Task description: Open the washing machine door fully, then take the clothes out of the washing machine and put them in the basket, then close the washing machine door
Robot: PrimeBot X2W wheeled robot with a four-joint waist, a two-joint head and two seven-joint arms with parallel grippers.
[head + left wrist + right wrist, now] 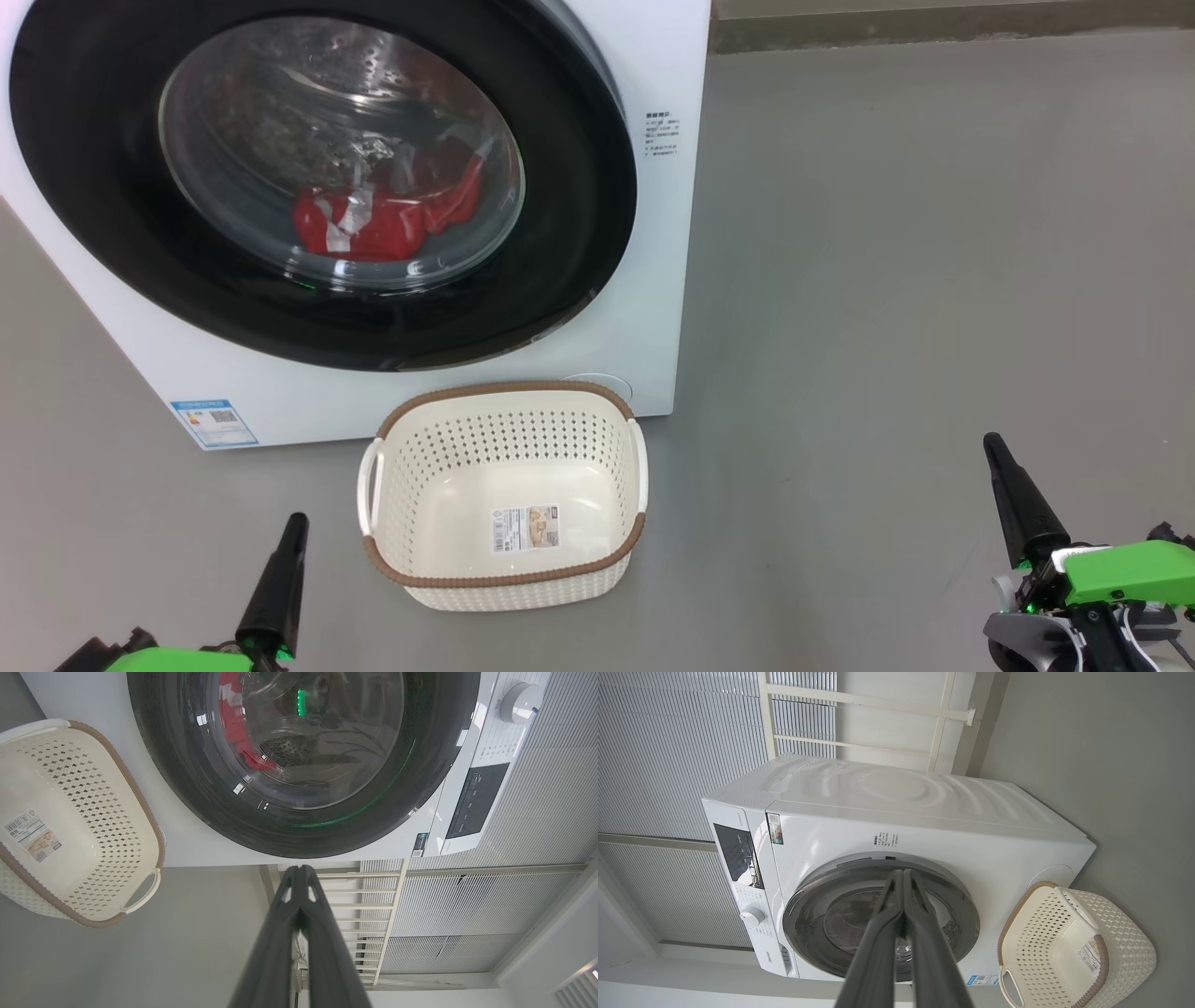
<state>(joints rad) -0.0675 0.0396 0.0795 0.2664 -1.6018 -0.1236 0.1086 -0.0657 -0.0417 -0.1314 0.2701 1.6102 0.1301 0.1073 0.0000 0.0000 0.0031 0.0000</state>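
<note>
So the left end effector (295, 525) and right end effector (993, 448) are both pinched together, holding nothing. The basket (504, 387) sits on the floor (887, 280) between them, nearer the left one, slightly ahead. The washing machine door (560, 233) is closed further ahead, red clothes (373, 224) behind its glass.

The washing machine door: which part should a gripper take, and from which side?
Probably the right edge of the black rim of the washing machine door, coming from the right with the right gripper: a grey lip shows there beside the printed label. The bulging glass gives no hold.
</note>
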